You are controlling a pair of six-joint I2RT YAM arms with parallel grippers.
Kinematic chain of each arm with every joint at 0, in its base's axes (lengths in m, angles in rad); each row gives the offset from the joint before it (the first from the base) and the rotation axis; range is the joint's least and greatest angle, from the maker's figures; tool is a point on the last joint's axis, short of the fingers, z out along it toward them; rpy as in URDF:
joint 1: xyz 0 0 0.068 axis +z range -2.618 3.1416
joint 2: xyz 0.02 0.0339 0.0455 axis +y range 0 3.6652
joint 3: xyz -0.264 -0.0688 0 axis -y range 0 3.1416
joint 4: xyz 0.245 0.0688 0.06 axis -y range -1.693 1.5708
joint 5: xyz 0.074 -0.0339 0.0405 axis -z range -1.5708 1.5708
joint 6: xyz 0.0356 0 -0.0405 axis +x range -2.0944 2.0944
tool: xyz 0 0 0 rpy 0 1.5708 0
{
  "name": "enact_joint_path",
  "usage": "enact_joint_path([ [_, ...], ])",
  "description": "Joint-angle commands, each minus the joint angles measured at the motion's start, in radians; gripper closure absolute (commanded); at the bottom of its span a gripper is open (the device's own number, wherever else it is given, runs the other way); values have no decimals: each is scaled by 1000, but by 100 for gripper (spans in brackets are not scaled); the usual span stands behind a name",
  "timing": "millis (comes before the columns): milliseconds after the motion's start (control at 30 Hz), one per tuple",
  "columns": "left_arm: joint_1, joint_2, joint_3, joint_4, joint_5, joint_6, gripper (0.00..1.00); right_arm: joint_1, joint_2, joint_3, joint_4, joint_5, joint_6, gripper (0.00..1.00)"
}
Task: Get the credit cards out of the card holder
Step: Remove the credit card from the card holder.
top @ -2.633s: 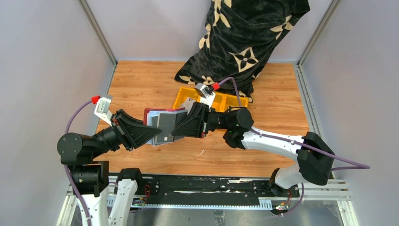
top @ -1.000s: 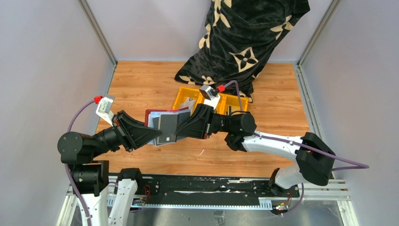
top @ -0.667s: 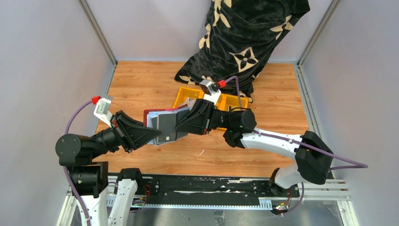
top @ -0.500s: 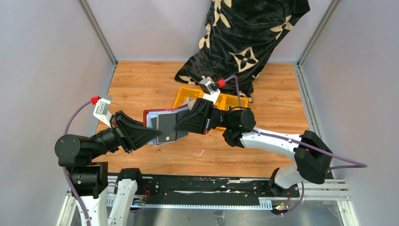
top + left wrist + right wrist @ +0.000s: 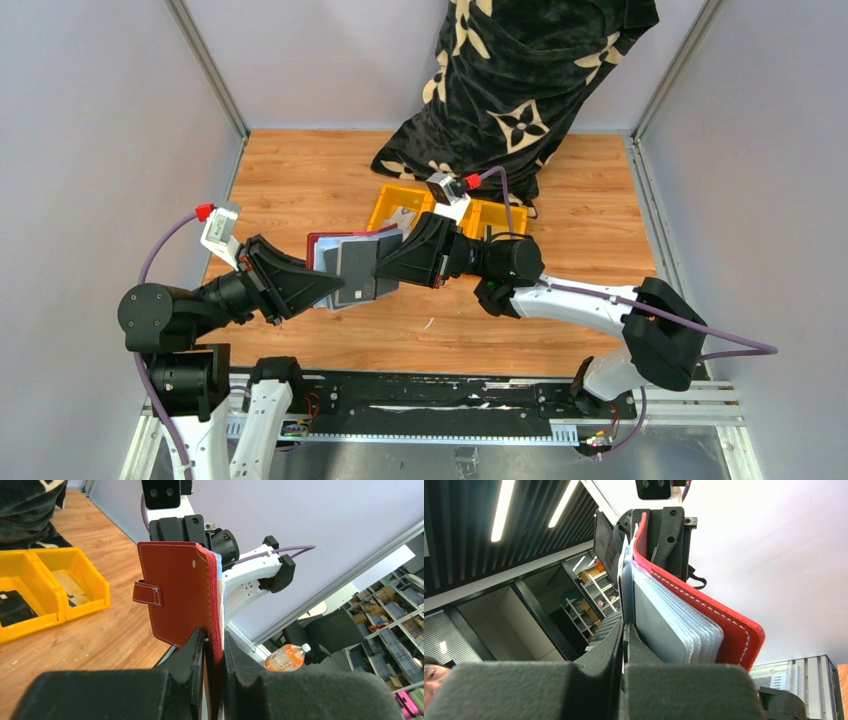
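Both grippers were pinched shut: left gripper [image 5: 212,645] on the edge of the red card holder [image 5: 180,595], held upright off the table [image 5: 300,170], right gripper [image 5: 383,268] on a grey credit card [image 5: 355,273] poking from it, and a yellow bin [image 5: 385,206] sat just behind.

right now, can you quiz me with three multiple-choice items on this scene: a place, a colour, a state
1. Where is the card holder?
A) held between the two tools
B) in a drawer
C) on a shelf

2. What colour is its outer cover?
A) blue
B) dark red
C) green

3. How is the left tool?
A) wide open
B) shut on the card holder
C) out of view

Answers:
1 A, the left tool clamps its cover while the right tool pinches a grey card in it.
2 B, the left wrist view shows dark red leather.
3 B, it closes tight on the cover's edge.
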Motion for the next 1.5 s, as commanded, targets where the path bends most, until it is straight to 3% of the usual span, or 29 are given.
enact_joint_path([
  [0, -6, -2, 32, 29, -1, -22, 82, -17, -26, -25, 111, 32, 12, 100],
  [600, -6, -7, 26, 50, -13, -47, 87, -9, -53, -42, 110, 31, -21, 100],
  [767, -6, -11, 13, 45, -15, -37, 86, 9, -39, 3, 53, -3, -50, 73],
  [933, -6, -15, 13, 27, -11, -13, 84, 9, -52, 23, -80, -23, -111, 67],
  [1167, -6, -21, 12, 10, -3, 4, 83, 9, -47, 76, -143, -60, -128, 72],
  [1367, -6, -18, 11, -30, -7, 46, 78, 9, -53, 82, -129, -69, -113, 98],
  [1467, -6, -19, 10, -27, -12, 37, 75, 9, -57, 65, -107, -63, -103, 100],
])
